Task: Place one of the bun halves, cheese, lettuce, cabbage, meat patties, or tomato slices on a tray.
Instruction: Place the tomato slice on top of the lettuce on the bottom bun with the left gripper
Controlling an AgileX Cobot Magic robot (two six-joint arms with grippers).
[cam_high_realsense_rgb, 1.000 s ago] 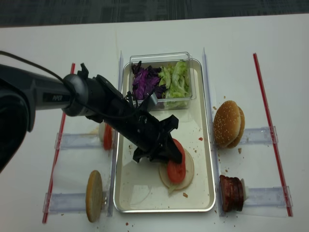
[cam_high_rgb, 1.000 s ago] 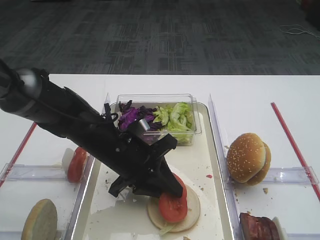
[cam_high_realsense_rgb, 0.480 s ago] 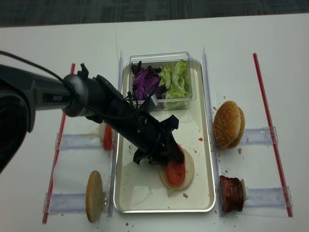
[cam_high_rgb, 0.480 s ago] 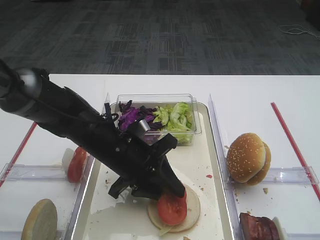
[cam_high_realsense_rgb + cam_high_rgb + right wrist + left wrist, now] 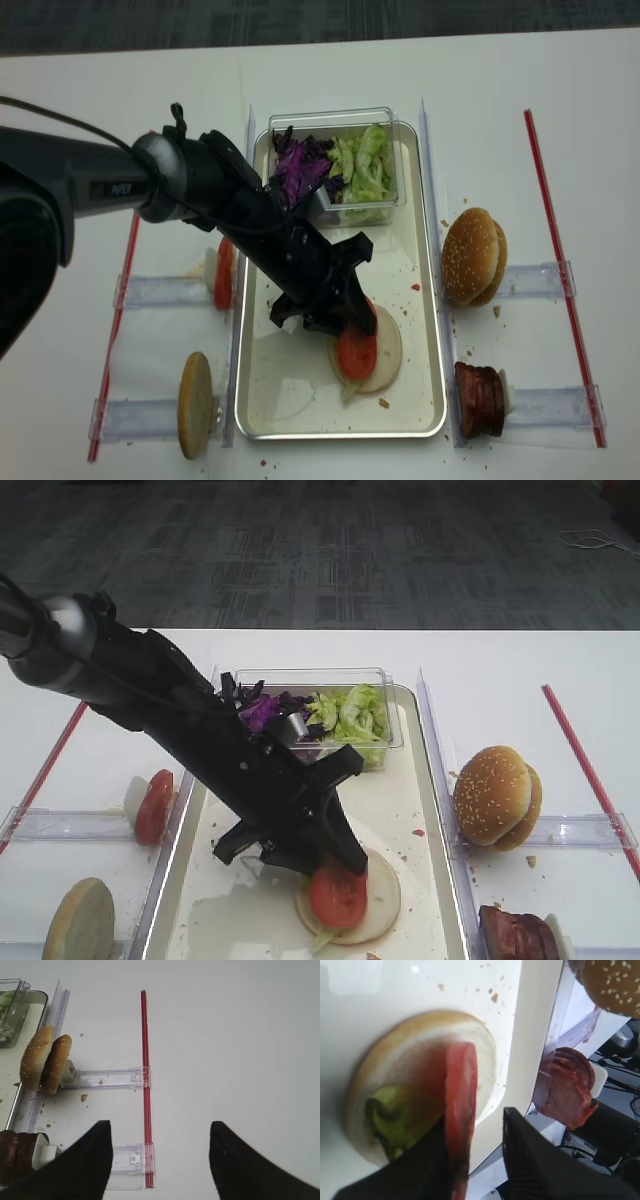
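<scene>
1. Far left on the worktop, a flat bun half (image 5: 83, 920) stands on edge in its clear holder. Just beyond it a spare tomato slice (image 5: 153, 806) is racked the same way, upright so it's easy to pinch.
2. Moving in, the tray (image 5: 243, 400) runs near to far down the middle. A clear tub (image 5: 385, 742) at its far end keeps the cabbage (image 5: 258, 712) and lettuce (image 5: 350, 712) corralled.
3. Here's the action: the left fingers (image 5: 530, 1160) are low over the pale bun base (image 5: 383, 900) at the tray's near end, parted. The placed tomato slice (image 5: 461, 1105) is tipped on edge against one finger with a clear gap to the other, so I'd call it let go, not pinched. It sits on the bun, over a bit of green leaf (image 5: 385, 1120).
4. My read: lifting straight up should let the slice drop flat, while a sideways drag could flick it off.
5. Right of the tray, sesame bun halves (image 5: 497, 795) lean in their rack, with meat patties (image 5: 515, 935) nearer.
6. Far right, the right fingers (image 5: 85, 1165) hover spread wide and empty, parked clear.
</scene>
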